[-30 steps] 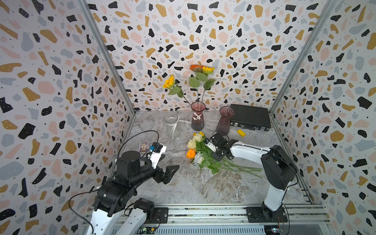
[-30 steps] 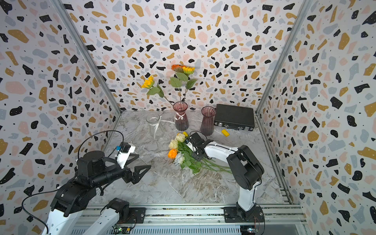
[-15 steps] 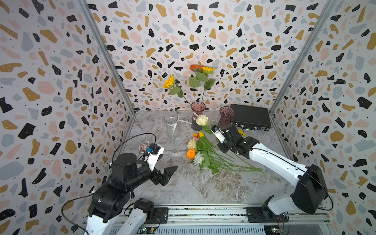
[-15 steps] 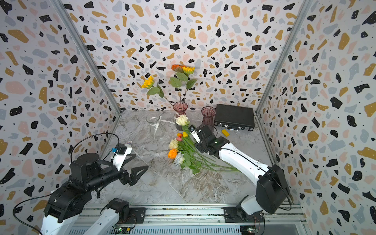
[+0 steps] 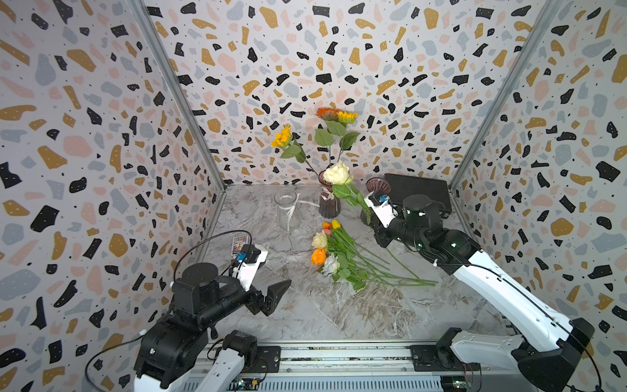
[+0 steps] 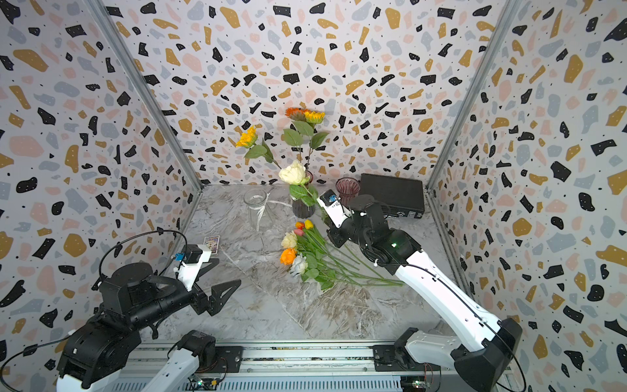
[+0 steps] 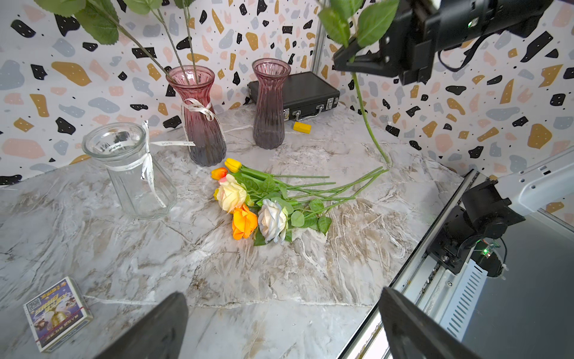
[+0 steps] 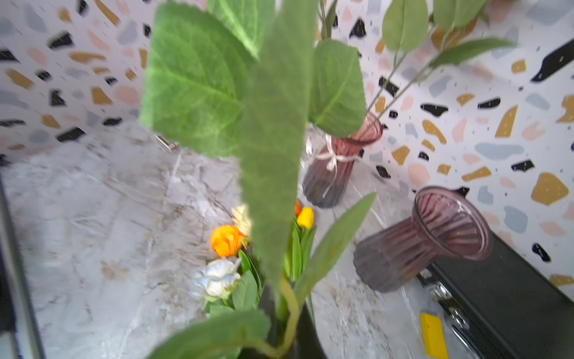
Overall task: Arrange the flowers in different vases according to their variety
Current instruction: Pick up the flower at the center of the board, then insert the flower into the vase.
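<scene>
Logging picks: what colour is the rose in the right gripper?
Cream rose, best seen in a top view.

Three vases (image 7: 205, 136), three sunflowers (image 5: 282, 135), four roses (image 7: 231, 194), three tulips (image 7: 233, 164), one black case (image 7: 295, 90).

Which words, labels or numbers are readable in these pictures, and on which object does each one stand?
Small printed cardboard box: colourful print and a square code, too blurred to read.
White ribbon on the clear glass vase: fine script, too small to read.
No text can be quoted.
</scene>
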